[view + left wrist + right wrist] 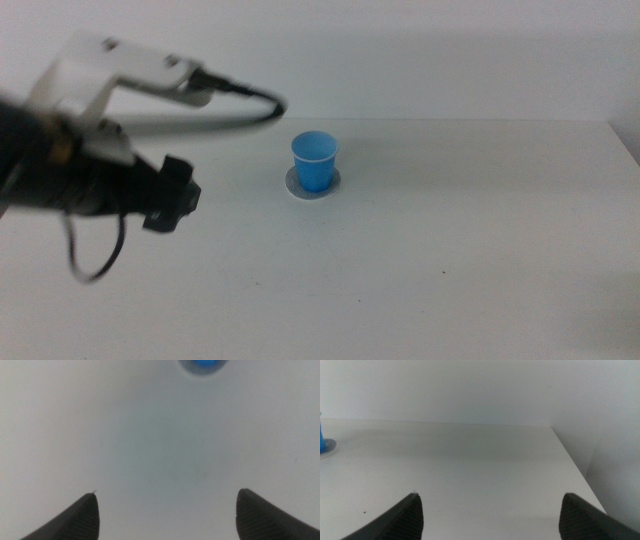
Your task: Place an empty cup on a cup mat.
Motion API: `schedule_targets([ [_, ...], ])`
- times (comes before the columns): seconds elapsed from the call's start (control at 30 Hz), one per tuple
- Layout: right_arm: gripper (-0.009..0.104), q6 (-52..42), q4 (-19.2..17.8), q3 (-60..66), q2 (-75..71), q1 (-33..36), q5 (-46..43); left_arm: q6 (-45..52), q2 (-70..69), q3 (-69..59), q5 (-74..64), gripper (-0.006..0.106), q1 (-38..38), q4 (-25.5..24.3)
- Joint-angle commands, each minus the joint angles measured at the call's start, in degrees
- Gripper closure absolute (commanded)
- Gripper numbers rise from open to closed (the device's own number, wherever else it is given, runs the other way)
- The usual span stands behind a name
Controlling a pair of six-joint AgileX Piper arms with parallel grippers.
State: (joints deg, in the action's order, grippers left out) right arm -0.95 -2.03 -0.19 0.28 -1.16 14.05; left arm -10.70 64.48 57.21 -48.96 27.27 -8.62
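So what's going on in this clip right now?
The small bright blue plastic cup stands upright on the round speckled grey cup mat, far back on the white table. Nothing is holding it. The left claw hangs above the table to the cup's left, apart from it, jaws open and empty. The right claw waits out of the middle view, raised over the table, also open and empty. The placement looks done.

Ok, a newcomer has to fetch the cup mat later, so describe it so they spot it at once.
On the white table, look toward the far middle, right of the left gripper. The cup mat is the flat grey disc with a white edge, lying under the upright blue cup, which covers most of it.
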Motion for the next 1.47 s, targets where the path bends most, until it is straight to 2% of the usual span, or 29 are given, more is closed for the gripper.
schedule_targets([
  [0.0,0.002,-0.2,-0.2,0.2,-0.3,0.1,-0.4,-0.1,-7.5,-8.2,13.4,0.007,-1.6,-0.4],
  [0.1,0.002,-0.2,-0.2,0.2,-0.3,0.1,-0.4,0.5,-16.0,-20.9,30.8,0.007,-6.0,1.3],
  [0.17,0.002,-0.2,-0.2,0.2,-0.3,0.1,-0.4,0.3,-21.5,-28.0,37.2,0.007,-8.9,1.4],
  [0.3,0.002,-0.2,-0.2,0.2,-0.3,0.1,-0.4,0.2,-34.4,-40.4,43.6,0.007,-15.0,2.7],
  [0.33,0.002,-0.2,-0.2,0.2,-0.3,0.1,-0.4,0.2,-45.1,-48.5,43.6,0.007,-20.0,5.8],
  [0.4,0.002,-0.2,-0.2,0.2,-0.3,0.1,-0.4,0.2,-49.1,-51.4,43.6,0.007,-22.0,5.8],
  [0.77,0.002,-0.2,-0.2,0.2,-0.3,0.1,-0.4,0.2,-58.5,-57.2,45.2,0.007,-23.5,5.9],
  [0.83,0.002,-0.2,-0.2,0.2,-0.3,0.1,-0.4,1.9,-59.4,-57.2,43.3,0.007,-23.5,8.0],
  [0.97,0.002,-0.2,-0.2,0.2,-0.3,0.1,-0.4,12.2,-64.5,-57.2,36.7,0.007,-24.9,12.2],
  [1.1,0.002,-0.2,-0.2,0.2,-0.3,0.1,-0.4,12.9,-64.5,-57.2,36.2,0.007,-26.8,13.8],
  [1.43,0.002,-0.2,-0.2,0.2,-0.3,0.1,-0.4,13.9,-64.5,-57.2,37.2,0.007,-26.7,13.6],
])
